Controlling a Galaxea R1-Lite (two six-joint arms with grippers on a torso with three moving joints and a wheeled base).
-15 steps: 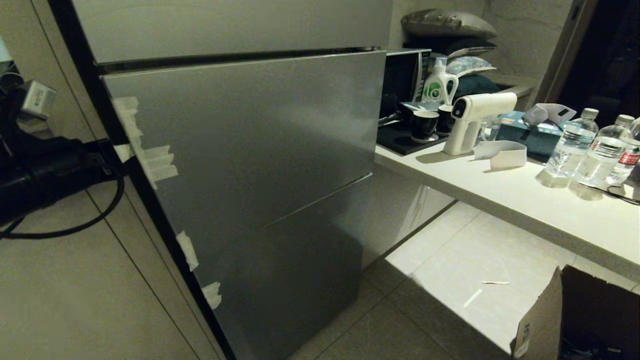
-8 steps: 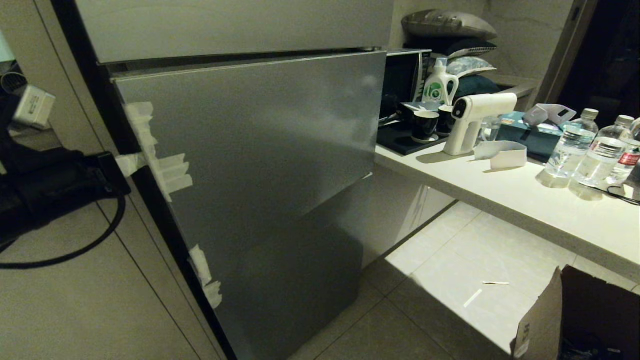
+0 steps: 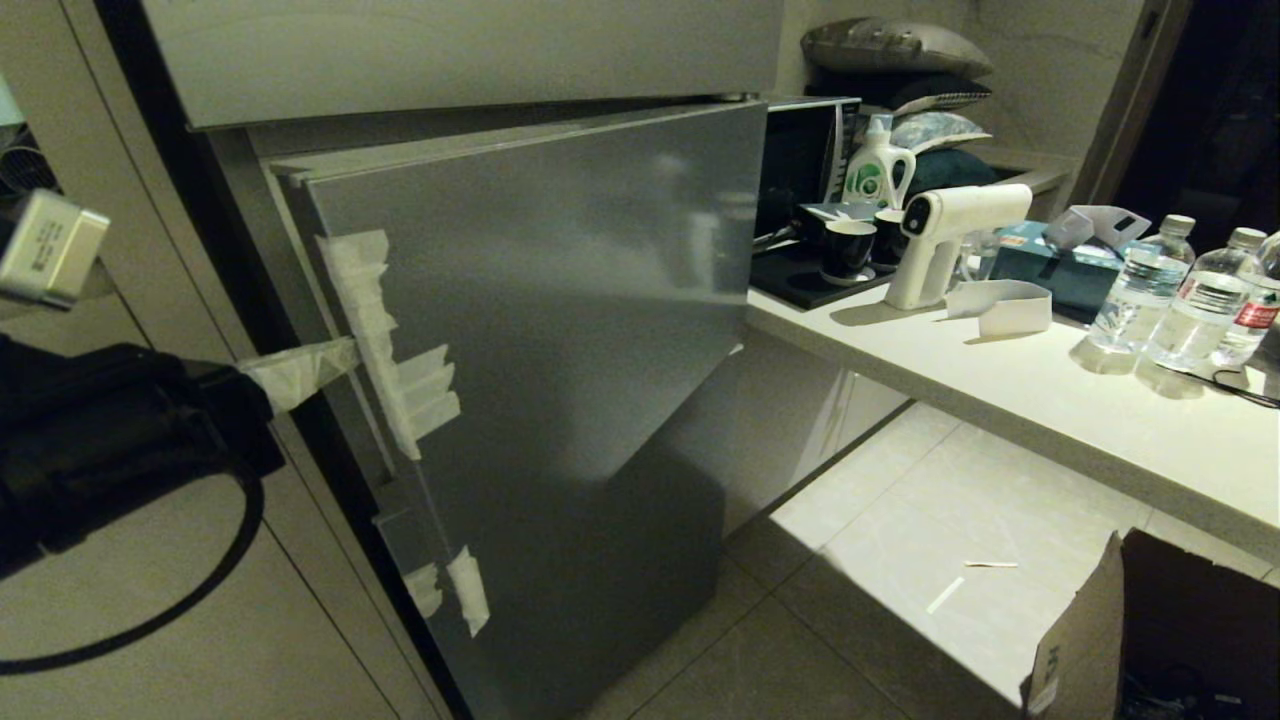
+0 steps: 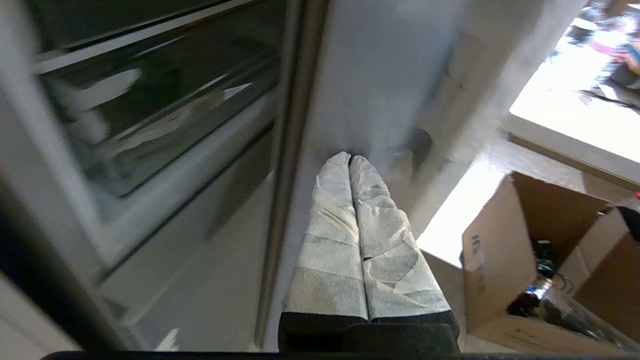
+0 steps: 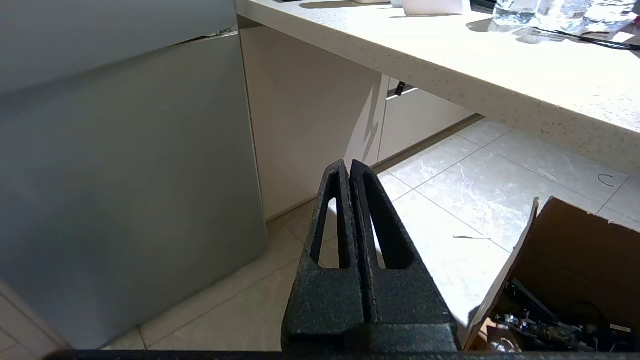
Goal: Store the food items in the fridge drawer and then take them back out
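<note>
1. Swinging outward, the grey steel fridge door (image 3: 540, 330) is standing further from the cabinet than it was a second ago; a dark gap is now showing along its taped edge, where before the panel was lying nearly flush.
2. Working at that edge, the left gripper (image 3: 300, 368) is reaching in from the left of the head view, its paper-wrapped jaws pressed together with nothing between them and their tips tucked in at the door's edge (image 4: 295, 150).
3. Hanging parked low beside the fridge, the right gripper (image 5: 348, 172) is keeping its black jaws closed and empty above the floor tiles (image 5: 450, 200).
4. Judging from this, the task is only beginning: the door is partly open, and the fridge drawer is probably the pale shelf-like shape blurring past inside the opening in the left wrist view, though I cannot tell for sure. The food item is not showing in any view.
5. Running along the right of the room, the surface (image 3: 1000, 380) is carrying a white spray gun (image 3: 950, 235) near its front edge, water bottles (image 3: 1140, 290) toward the right end, dark cups (image 3: 850, 250) and a detergent bottle (image 3: 878, 165) at the back by the fridge.
6. Sitting on the floor at the near right corner, an open cardboard box (image 3: 1150, 640) is holding dark clutter.
</note>
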